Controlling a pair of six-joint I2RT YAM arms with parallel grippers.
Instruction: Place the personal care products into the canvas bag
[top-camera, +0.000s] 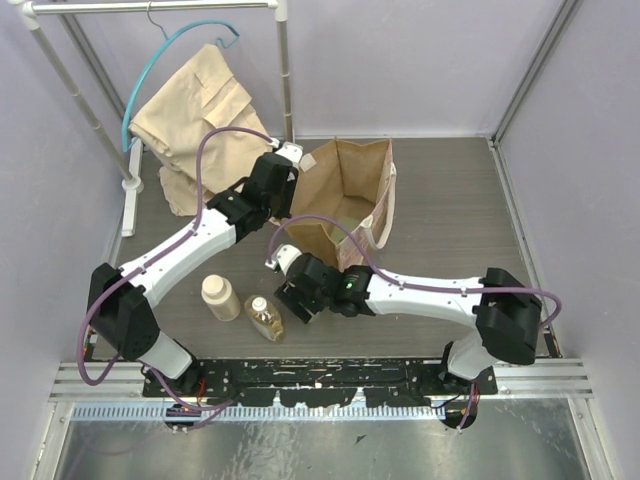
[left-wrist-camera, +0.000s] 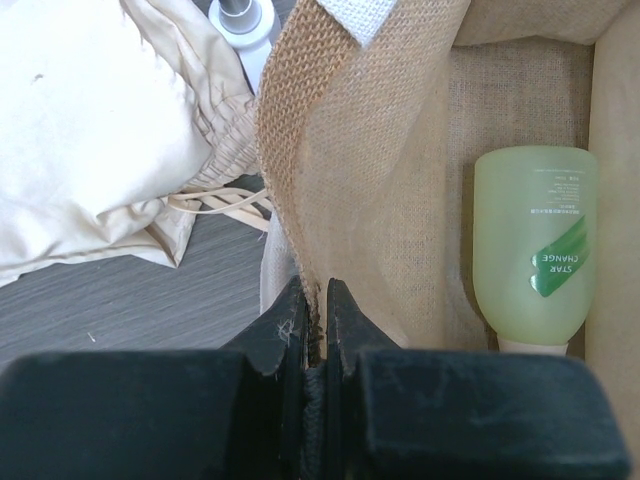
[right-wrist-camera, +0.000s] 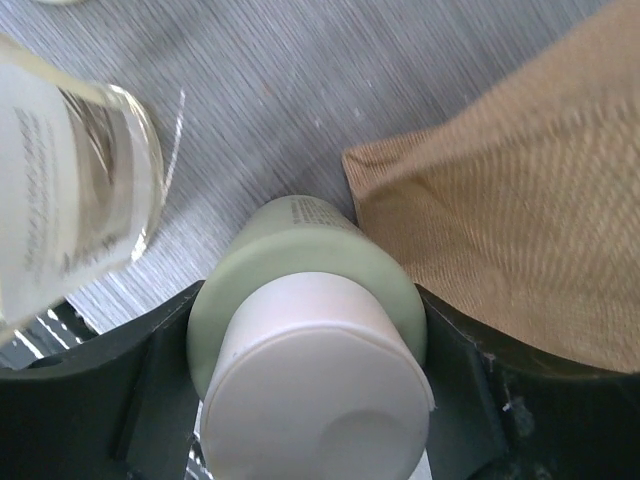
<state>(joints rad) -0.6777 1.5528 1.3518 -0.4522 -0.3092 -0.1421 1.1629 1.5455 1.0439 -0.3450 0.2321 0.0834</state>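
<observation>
A rounder green bottle with a cream top (right-wrist-camera: 300, 290) is gripped in the right gripper (top-camera: 297, 296), its fingers (right-wrist-camera: 150, 370) pressed to both sides of the body and the cap turned towards the wrist camera. The bottle is flanked closely: an amber white-capped bottle (top-camera: 265, 320) is seen just to one side and the near corner of the canvas bag (top-camera: 345, 195) just to the other. A cream bottle (top-camera: 221, 298) is stood on the table (top-camera: 450, 220) beside the amber one. Farther back, the bag's left rim is pinched in the left gripper (left-wrist-camera: 316, 325), jaws nearly together on the fabric, and the mouth is shown open. A green cylinder (left-wrist-camera: 533, 250) is laid on the bag's floor. Four bottles are counted: one held, two on the table, one bagged. Bare tabletop is seen right of the bag. A beige garment (top-camera: 195, 115) is heaped beyond, at the rack (top-camera: 285, 70).
</observation>
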